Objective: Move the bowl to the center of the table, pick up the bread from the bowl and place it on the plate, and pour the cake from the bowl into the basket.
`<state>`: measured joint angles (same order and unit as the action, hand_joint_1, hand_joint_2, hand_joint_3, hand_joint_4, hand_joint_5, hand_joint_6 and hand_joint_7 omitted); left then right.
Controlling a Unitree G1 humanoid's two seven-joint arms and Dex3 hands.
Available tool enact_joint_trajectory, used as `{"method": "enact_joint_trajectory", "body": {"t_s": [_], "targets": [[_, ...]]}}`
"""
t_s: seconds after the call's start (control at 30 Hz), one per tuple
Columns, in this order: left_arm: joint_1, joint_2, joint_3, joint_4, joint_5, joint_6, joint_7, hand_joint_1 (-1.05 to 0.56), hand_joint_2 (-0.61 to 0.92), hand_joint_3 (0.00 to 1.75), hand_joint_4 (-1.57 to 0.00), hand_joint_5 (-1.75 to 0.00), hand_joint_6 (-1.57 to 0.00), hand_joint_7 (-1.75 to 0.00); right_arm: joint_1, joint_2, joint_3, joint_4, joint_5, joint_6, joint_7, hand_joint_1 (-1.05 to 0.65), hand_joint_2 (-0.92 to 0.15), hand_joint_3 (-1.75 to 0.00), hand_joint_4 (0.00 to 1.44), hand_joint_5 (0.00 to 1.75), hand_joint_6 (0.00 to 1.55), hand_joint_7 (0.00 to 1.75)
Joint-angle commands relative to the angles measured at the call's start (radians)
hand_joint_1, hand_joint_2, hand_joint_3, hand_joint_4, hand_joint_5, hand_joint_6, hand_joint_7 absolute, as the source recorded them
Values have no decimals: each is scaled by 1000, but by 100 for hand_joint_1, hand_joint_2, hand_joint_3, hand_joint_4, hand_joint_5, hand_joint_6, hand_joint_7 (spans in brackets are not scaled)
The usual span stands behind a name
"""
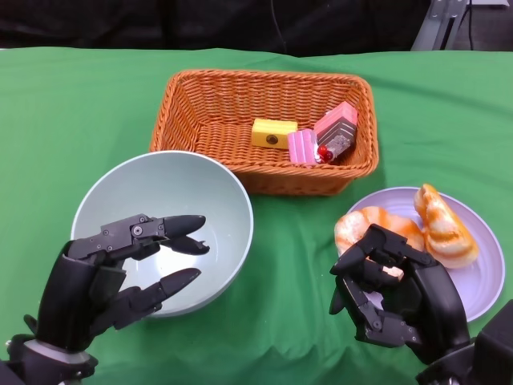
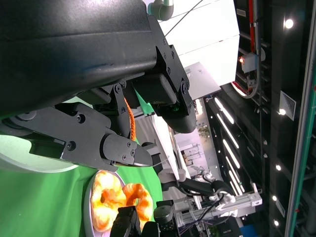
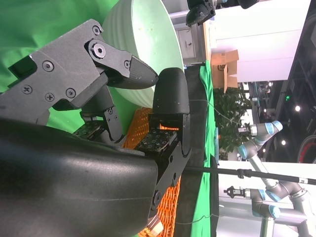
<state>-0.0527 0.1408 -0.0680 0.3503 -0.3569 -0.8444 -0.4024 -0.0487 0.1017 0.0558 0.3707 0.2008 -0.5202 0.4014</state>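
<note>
The pale green bowl point(image 1: 220, 200) stands empty at the left centre of the green table; in the right wrist view the bowl point(image 3: 153, 34) shows past my fingers. My left hand point(image 1: 120, 273) hovers over its near rim, fingers apart, holding nothing. The wicker basket point(image 1: 200, 112) behind it holds a yellow cake point(image 1: 273, 132), a pink striped cake point(image 1: 303, 147) and a pink-and-brown cake point(image 1: 337, 128). Two glazed breads point(image 1: 370, 224) point(image 1: 445, 228) lie on the lavender plate point(image 1: 485, 277) at the right. My right hand point(image 1: 397, 293) sits just in front of the plate, fingers loosely bent, empty.
Green cloth covers the table point(image 1: 72, 104), with bare cloth to the left of the basket and between bowl and plate. The left wrist view shows both breads point(image 2: 106, 197) on the plate, beyond my left hand's fingers point(image 2: 89, 143).
</note>
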Motion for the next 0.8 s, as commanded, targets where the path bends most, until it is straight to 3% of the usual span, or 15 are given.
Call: {"method": "enact_joint_trajectory", "body": {"t_s": [0.03, 0.07, 0.17, 0.3, 0.37, 0.8], "targets": [[32, -28, -15, -96, -15, 139, 7, -1, 89, 47, -69, -146, -81, -102, -77, -54, 20, -8, 4, -11, 86, -14, -58, -86, 75, 151, 72, 120], [34, -30, -16, -116, -14, 170, 2, -1, 88, 52, -70, -155, -77, -121, -91, -62, 26, -8, -1, -11, 102, -14, -59, -83, 74, 150, 72, 119], [38, -35, -1, -145, -1, 209, -13, -1, 89, 53, -70, -161, -74, -135, -102, -67, 28, -5, -5, -11, 114, -15, -60, -80, 74, 149, 72, 118], [19, -30, -4, -175, 17, 244, -39, -2, 89, 53, -72, -162, -74, -136, -118, -79, 37, -32, -1, 10, 131, -19, -61, -77, 76, 148, 74, 117], [10, -25, -11, -194, 34, 266, -52, -1, 80, 68, -76, -160, -76, -134, -123, -85, 42, -55, 4, 28, 142, -22, -61, -77, 79, 148, 75, 117], [24, -39, -8, -258, 79, 332, -60, -1, 65, 96, -78, -159, -77, -133, -91, -96, 55, -137, -4, 87, 147, -23, -59, -79, 82, 146, 78, 114]]}}
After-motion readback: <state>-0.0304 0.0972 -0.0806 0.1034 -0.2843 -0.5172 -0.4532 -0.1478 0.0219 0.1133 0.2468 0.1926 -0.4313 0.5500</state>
